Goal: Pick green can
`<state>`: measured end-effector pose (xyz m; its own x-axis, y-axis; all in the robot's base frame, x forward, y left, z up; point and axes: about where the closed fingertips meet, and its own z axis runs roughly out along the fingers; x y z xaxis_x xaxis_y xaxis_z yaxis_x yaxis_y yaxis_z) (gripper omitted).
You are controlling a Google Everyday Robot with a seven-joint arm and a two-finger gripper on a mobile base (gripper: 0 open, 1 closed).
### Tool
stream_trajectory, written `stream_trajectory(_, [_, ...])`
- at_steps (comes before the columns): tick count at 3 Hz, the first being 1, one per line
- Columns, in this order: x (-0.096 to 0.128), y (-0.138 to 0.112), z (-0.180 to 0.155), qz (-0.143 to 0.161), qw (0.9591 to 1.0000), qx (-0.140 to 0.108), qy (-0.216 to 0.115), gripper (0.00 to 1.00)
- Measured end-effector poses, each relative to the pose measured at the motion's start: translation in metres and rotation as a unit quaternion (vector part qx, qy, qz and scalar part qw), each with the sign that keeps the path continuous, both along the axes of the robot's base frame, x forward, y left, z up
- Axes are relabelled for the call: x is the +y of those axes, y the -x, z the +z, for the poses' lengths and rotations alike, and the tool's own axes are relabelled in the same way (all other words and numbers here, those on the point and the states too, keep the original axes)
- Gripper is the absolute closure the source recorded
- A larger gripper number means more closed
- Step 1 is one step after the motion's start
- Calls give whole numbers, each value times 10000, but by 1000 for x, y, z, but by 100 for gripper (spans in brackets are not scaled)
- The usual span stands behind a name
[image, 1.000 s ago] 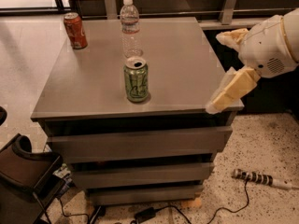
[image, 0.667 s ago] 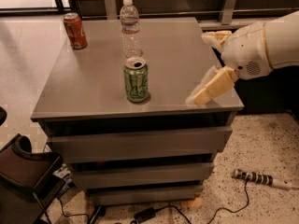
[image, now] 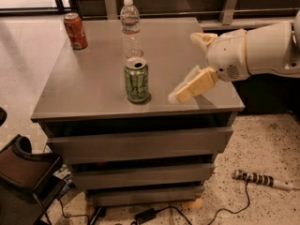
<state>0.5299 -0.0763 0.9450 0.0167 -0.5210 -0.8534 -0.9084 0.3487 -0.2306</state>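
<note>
The light green aluminium drink can (image: 137,80) stood upright on the flat grey cabinet top (image: 84,88), close to its front edge and roughly midway along it. Its silver lid faced up (a dark mouth showed by the pull-tab), and dark scribbled lettering ran across its side. The cream two-finger gripper (image: 183,67) hung to its right, fingers spread, not touching it.
</note>
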Motion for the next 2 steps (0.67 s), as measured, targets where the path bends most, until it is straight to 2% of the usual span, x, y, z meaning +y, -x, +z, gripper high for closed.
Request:
stream_trajectory(1, [13,-12,-11,111,9996,-14,-268,0])
stream_trajectory(2, [37,-32,-25,345,9971,-51,-678,0])
